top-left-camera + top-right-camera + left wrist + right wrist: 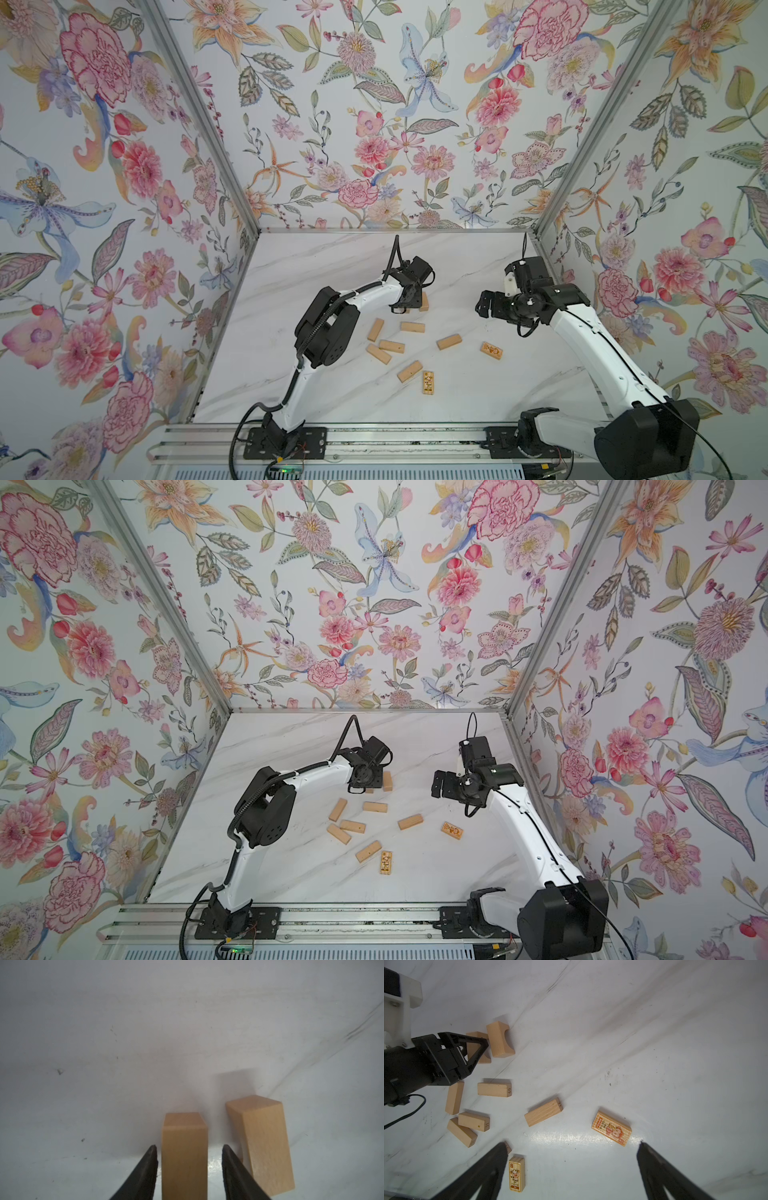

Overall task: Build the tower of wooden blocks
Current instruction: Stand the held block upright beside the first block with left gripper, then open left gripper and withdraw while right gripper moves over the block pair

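Observation:
My left gripper (189, 1146) is open, its fingers straddling a tan wood block (184, 1157) on the table, with a thin gap on each side. A second tan block (264, 1147) with a round notch lies just beside it at a slight angle; this pair is all there is of the tower (423, 302). In both top views the left gripper (402, 308) (362, 788) points down at the back middle. My right gripper (484, 305) (573, 1144) hovers open and empty over the table. Several loose tan blocks (391, 346) and two engraved ones (491, 350) (428, 382) lie nearer the front.
The white marble table (332, 257) is closed in by flowered walls at the back and both sides. A metal rail (374, 444) with both arm bases runs along the front edge. The left arm's elbow (326, 332) hangs beside the loose blocks.

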Robot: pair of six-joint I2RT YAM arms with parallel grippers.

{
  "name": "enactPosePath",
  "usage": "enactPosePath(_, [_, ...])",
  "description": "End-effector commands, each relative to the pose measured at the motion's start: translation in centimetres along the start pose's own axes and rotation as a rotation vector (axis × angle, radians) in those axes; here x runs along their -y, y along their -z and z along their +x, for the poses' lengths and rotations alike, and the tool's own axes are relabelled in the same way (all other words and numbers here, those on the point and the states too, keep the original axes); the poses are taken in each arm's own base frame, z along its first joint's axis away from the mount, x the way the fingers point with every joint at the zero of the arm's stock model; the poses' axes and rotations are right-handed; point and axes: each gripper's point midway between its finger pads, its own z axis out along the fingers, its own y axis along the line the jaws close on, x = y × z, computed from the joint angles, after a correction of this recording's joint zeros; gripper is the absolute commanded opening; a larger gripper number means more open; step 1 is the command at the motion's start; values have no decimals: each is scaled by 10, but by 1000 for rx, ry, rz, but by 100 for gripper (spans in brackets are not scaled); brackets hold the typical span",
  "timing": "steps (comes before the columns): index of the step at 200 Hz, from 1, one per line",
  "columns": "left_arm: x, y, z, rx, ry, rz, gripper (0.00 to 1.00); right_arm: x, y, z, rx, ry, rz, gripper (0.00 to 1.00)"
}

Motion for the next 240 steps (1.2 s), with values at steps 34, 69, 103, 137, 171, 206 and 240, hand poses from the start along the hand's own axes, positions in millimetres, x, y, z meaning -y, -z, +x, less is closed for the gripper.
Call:
enactPosePath(34, [8,23,-16,27,-18,-14,61,4,4,8,-15,7,-4,99])
enactPosePath(69, [5,51,-41,93,-31,-25,66,-4,0,3,-30,8,-12,99])
enactPosePath(103, [-28,86,-64,175,6,-28,73,-29,-11,-1,-55,71,12,99])
enactPosePath(137, [-76,117,-61,273,-4,-56,92,-66,-31,-6,-88,136,25,99])
enactPosePath(171, [-120,152,-36,377,36,-41,99,-98,-61,-8,-132,166,18,99])
enactPosePath(206, [-159,187,-16,477,65,-68,99,-134,-93,-9,-176,220,-6,99])
enactPosePath(240, [-189,206,2,519,90,-106,99,-161,-123,-9,-209,266,-3,99])
